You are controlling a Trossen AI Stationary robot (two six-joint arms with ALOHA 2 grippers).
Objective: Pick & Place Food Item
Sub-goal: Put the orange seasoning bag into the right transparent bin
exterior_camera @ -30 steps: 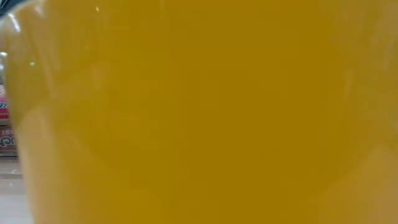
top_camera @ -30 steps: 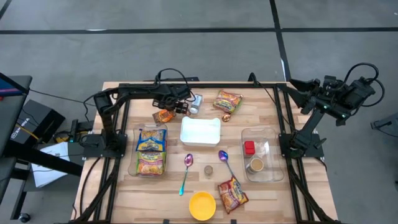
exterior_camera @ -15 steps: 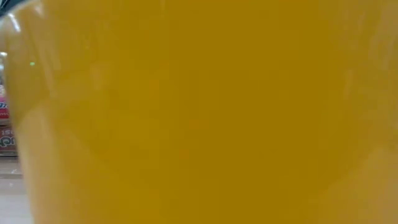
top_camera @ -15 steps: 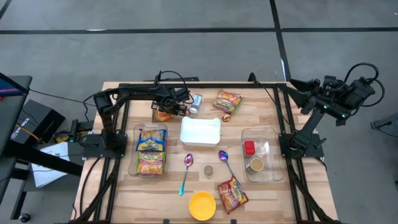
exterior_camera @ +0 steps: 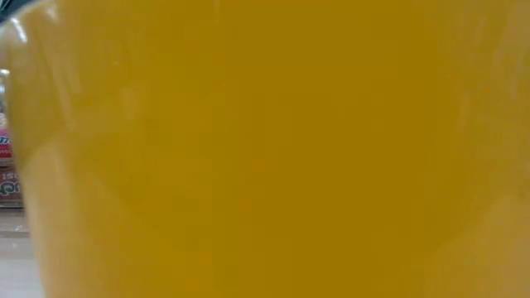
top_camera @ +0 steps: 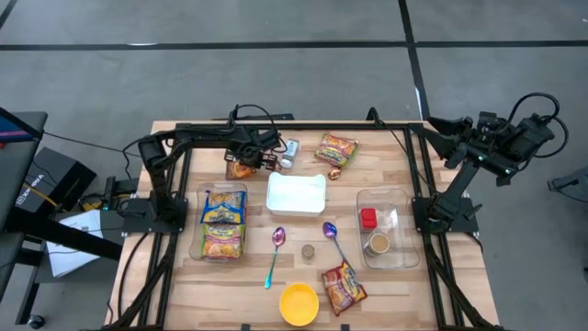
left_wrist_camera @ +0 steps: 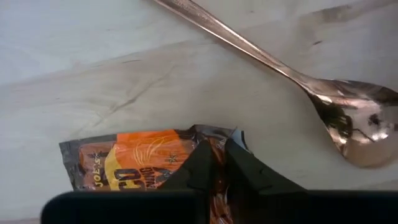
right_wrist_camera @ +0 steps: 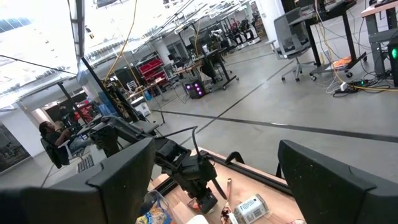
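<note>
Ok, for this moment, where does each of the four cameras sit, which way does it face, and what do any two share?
High: overhead, facing down; both arms on the table.
Low: table height, blocked by the yellow bowl; no robot visible.
Left wrist: facing down at the table; left gripper shut on the orange snack packet, a spoon beside it.
Right wrist: raised, facing across the room; right gripper open.
Shared: high and left wrist show the packet; right wrist sees the left arm too.

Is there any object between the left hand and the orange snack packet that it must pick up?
Nothing visible stands between them. The left hand is already shut on the orange snack packet, which lies on the table beside a spoon.
</note>
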